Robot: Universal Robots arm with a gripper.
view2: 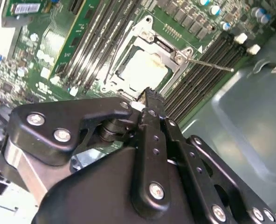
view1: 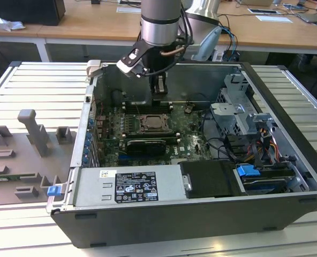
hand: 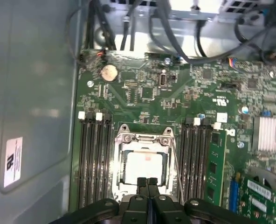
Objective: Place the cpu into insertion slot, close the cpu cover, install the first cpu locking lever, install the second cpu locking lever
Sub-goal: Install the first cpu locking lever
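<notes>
Above the jaws the arm [view1: 159, 21] is a stout silver-grey cylinder with a darker band at its lower rim. A black cable [view1: 184, 29] loops down one side of it. On the other side, a white bracket [view1: 129, 60] with a black inset juts out just above the jaws. The jaws themselves are matt black. Behind their tips are flat, rounded link plates [view2: 58, 126] studded with bright silver screws [view2: 156, 190], narrowing to two slim black fingers [hand: 141, 183] with squared ends.
</notes>
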